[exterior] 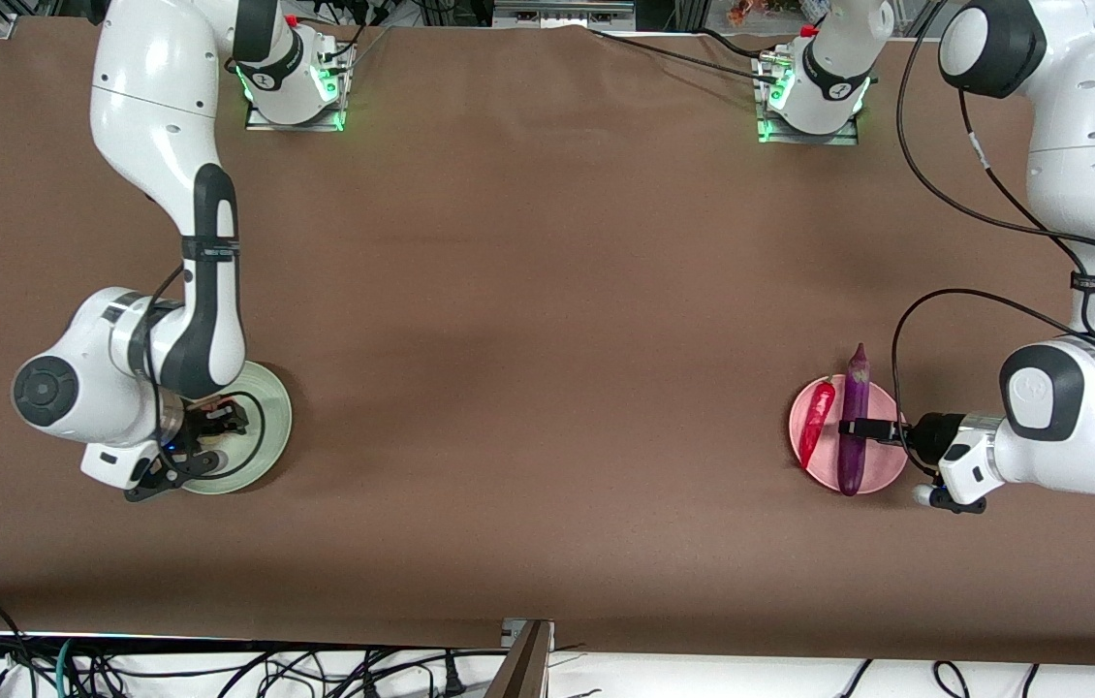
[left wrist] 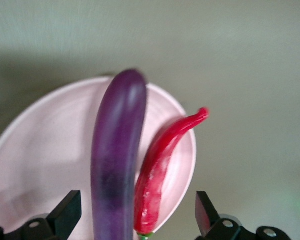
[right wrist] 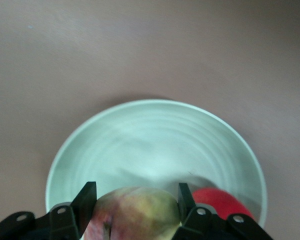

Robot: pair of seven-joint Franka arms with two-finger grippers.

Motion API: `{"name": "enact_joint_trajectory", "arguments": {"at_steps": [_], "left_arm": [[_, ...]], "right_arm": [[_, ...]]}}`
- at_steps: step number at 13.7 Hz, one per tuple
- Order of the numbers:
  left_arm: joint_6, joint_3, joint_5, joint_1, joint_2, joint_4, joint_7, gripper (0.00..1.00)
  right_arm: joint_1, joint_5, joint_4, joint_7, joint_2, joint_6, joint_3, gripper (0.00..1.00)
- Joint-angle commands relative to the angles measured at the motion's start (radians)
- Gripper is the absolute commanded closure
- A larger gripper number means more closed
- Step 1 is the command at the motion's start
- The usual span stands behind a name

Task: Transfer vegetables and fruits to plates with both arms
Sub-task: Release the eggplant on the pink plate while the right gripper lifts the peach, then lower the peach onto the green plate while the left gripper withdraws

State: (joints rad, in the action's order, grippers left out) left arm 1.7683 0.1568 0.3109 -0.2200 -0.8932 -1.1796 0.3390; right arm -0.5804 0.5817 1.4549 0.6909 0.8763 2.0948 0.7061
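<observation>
The purple eggplant (exterior: 856, 388) and the red chili (exterior: 816, 424) lie side by side on the pink plate (exterior: 882, 467) at the left arm's end of the table. My left gripper (exterior: 872, 428) hovers low over them, open and empty. In the left wrist view the eggplant (left wrist: 115, 165) and chili (left wrist: 157, 175) lie between its spread fingers (left wrist: 65, 215). My right gripper (exterior: 213, 427) is over the green plate (exterior: 271, 417), shut on the peach (right wrist: 135, 212). The red pomegranate (right wrist: 217, 202) sits beside the peach on the green plate (right wrist: 155, 140).
The brown table (exterior: 547, 339) stretches between the two plates. Both arm bases stand along the edge farthest from the front camera. Cables hang at the edge nearest it.
</observation>
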Motion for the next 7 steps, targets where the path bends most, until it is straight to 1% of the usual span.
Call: {"name": "enact_joint_trajectory", "arguments": {"at_steps": [1, 2, 3, 4, 6, 7], "left_arm": [[-0.116, 0.000, -0.068, 0.019, 0.126, 0.034, -0.012, 0.00], [-0.169, -0.005, -0.076, 0.043, 0.199, 0.035, -0.065, 0.00], [-0.220, -0.011, -0.125, 0.072, 0.270, 0.034, -0.125, 0.00], [-0.258, 0.000, -0.206, 0.100, 0.334, 0.034, -0.191, 0.00], [-0.363, 0.001, -0.329, 0.177, 0.431, 0.031, -0.302, 0.00], [-0.427, 0.001, -0.364, 0.198, 0.469, 0.028, -0.351, 0.00]], "right_arm": [[-0.007, 0.012, -0.002, -0.040, 0.004, 0.028, -0.010, 0.92], [-0.007, 0.013, -0.002, -0.039, 0.006, 0.040, -0.017, 0.92], [-0.006, 0.012, -0.002, -0.039, 0.012, 0.050, -0.026, 0.92], [-0.001, 0.012, -0.001, -0.039, 0.016, 0.056, -0.028, 0.90], [0.001, 0.013, -0.001, -0.041, 0.027, 0.062, -0.030, 0.88], [0.001, 0.013, 0.002, -0.041, 0.029, 0.073, -0.031, 0.88]]}}
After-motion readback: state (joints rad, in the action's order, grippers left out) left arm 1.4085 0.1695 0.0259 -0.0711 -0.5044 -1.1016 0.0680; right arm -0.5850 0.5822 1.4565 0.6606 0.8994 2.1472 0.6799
